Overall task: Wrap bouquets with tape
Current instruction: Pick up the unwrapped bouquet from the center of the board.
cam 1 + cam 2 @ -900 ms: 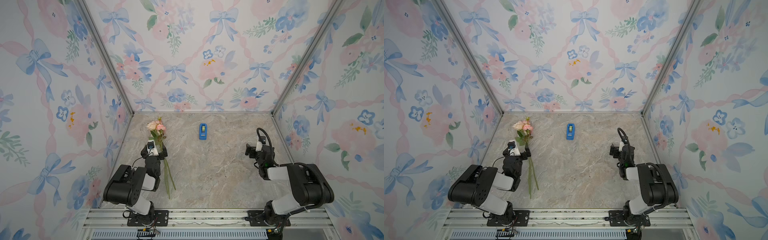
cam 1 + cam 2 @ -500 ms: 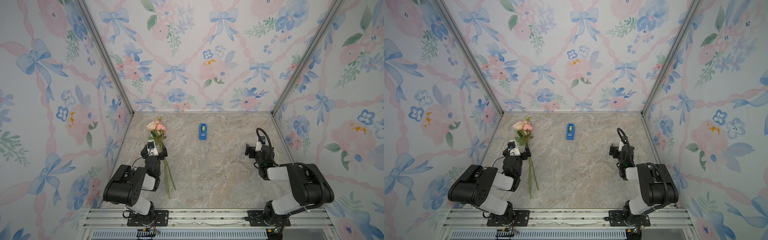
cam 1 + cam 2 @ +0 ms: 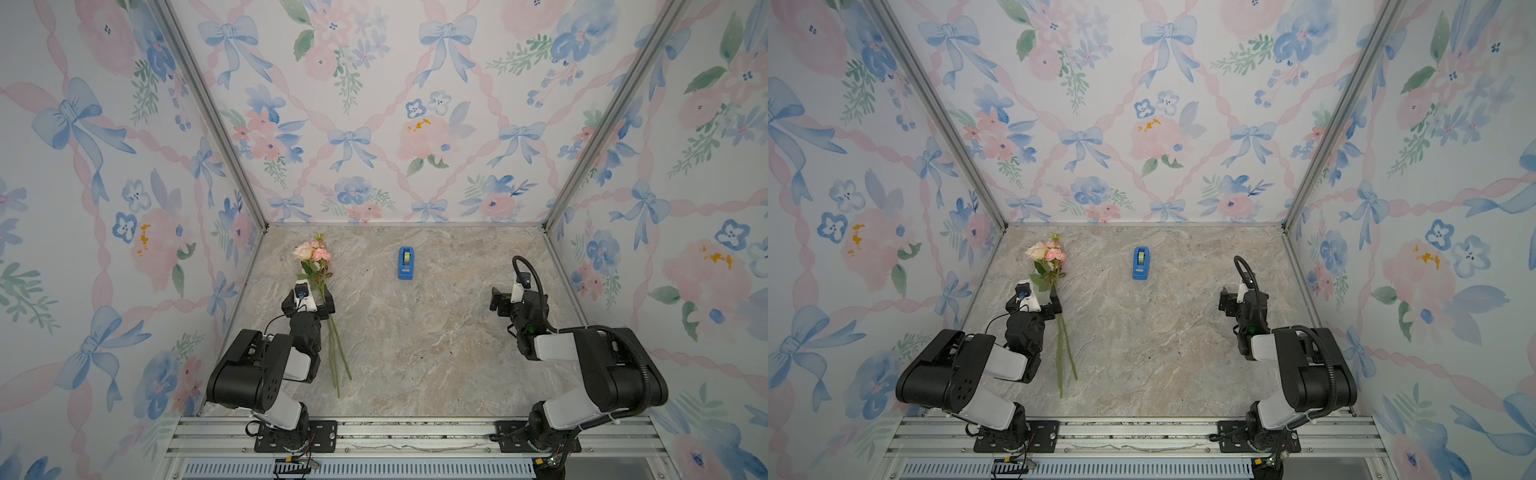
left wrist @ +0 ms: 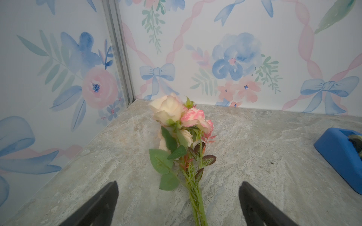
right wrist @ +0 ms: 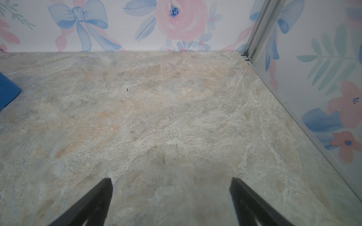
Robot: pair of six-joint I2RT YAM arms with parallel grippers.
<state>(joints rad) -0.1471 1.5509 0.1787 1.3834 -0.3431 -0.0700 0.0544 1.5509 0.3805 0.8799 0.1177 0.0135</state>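
The job had not really begun: nothing was held and no tape was drawn. The left fingers (image 4: 101,205) stood spread as wide as they go, empty, one on each side of the bouquet (image 4: 182,137). Its green stems ran up between them and seemed to touch neither. The pale peach and pink blooms lay just ahead of the tips, pointing to the far corner, and in both top views the stem ends trailed back past the wrist. I judged this to be the wait before the reach for the stems, with the grasp not yet made.

The right fingers (image 5: 98,201) were equally wide and empty, hanging over bare counter (image 3: 415,332). The tape (image 3: 406,262), in its blue dispenser, sat well ahead of them and off to their inner side. It was between the two arms, but well apart from both sets of fingers.

The next move probably called for the left fingers to reach down and close on the stems just below the leaves, gathering all the thin stems so none slipped out. The right fingers would then have to travel to the tape.

The counter was a grey-beige marbled slab, flat and matt, with a few dark specks. Walls (image 3: 374,124) papered with blue bows, pink ribbons and printed flowers enclosed it on three sides, joined by metal posts.
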